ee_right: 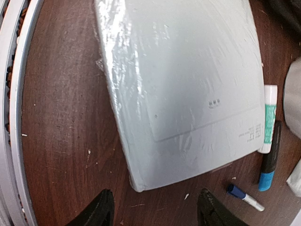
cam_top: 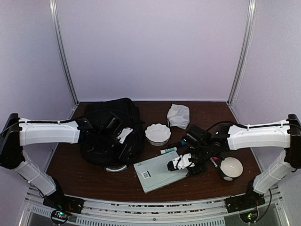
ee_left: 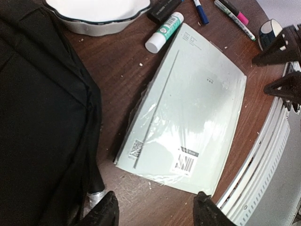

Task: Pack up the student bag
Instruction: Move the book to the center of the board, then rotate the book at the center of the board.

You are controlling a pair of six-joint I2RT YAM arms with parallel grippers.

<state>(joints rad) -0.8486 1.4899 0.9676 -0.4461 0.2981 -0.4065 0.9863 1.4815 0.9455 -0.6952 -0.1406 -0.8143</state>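
Table (cam_top: 94, 176) is pretty cluttered, ngl. The student bag (cam_top: 110, 132) sits slumped on the left-middle of the wood, back toward the wall, with its silvery handle (cam_top: 115, 168) poking out at the near edge. Just beside its right side there's a white fluted bowl (cam_top: 157, 134), and behind that a crumpled white cloth (cam_top: 178, 115). In front of the bowl, a glue stick (ee_left: 163, 32) with a green label lies right up against the far edge of a pale green shrink-wrapped book (ee_left: 188, 122). The book lies flat with a barcode sticker near its front corner, close to the bag but apart from it, with bare wood between. Further right: a black marker with a blue end (ee_right: 270, 160), a small blue pen (ee_right: 244, 197), a pink-tipped marker (ee_left: 242, 18), and a round white-and-black thing (cam_top: 230, 168) I honestly can't identify.

Left arm reaches in level from the left across the top of the bag, wrist bent down. The left gripper (ee_left: 155, 197) hangs over the strip between bag and book, fingers spread wide with nothing between them. Right arm comes in from the right and folds down, so the right gripper (ee_right: 155, 193) hovers at one corner of the book, jaws also apart and empty
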